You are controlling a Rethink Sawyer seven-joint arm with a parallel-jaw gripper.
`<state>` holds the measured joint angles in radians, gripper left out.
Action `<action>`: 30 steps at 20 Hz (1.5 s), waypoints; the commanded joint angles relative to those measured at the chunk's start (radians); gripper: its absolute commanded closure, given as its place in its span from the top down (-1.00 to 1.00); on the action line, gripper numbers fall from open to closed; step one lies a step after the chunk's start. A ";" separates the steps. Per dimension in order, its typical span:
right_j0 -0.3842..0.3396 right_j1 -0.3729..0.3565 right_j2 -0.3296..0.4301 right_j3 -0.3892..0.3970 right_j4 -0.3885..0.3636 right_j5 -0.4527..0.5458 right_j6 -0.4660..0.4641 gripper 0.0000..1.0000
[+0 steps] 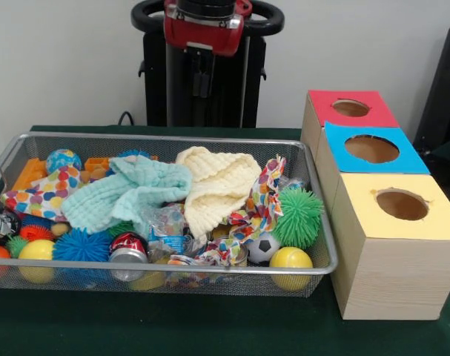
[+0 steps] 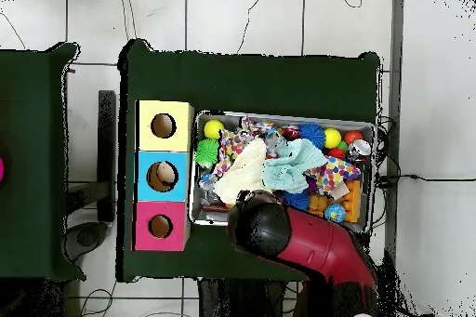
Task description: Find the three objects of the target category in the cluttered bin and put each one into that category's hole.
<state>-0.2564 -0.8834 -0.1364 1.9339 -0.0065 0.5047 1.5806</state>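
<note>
On the green table, toys and cloths fill the bin; finger state unclear.

The bin is packed edge to edge; you find no bare mesh floor. The mint cloth and cream cloth blanket its centre. At frame right, the yellow-topped hole stands unobstructed.

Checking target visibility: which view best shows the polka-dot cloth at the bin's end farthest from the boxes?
The front view: the polka-dot cloth lies clearly visible beside the mint-green cloth. Overhead, it shows smaller, near the arm.
</note>
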 commanded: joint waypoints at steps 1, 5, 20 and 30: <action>-0.044 0.037 0.016 -0.064 -0.020 -0.057 0.127 -1.00; -0.060 0.047 0.040 -0.056 -0.016 -0.095 0.127 -1.00; -0.185 0.087 0.227 0.073 0.073 -0.403 0.240 -1.00; -0.350 0.037 0.436 0.215 0.151 -0.548 0.376 -1.00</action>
<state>-0.5478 -0.8522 0.1086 2.0295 0.0734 0.0240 1.6038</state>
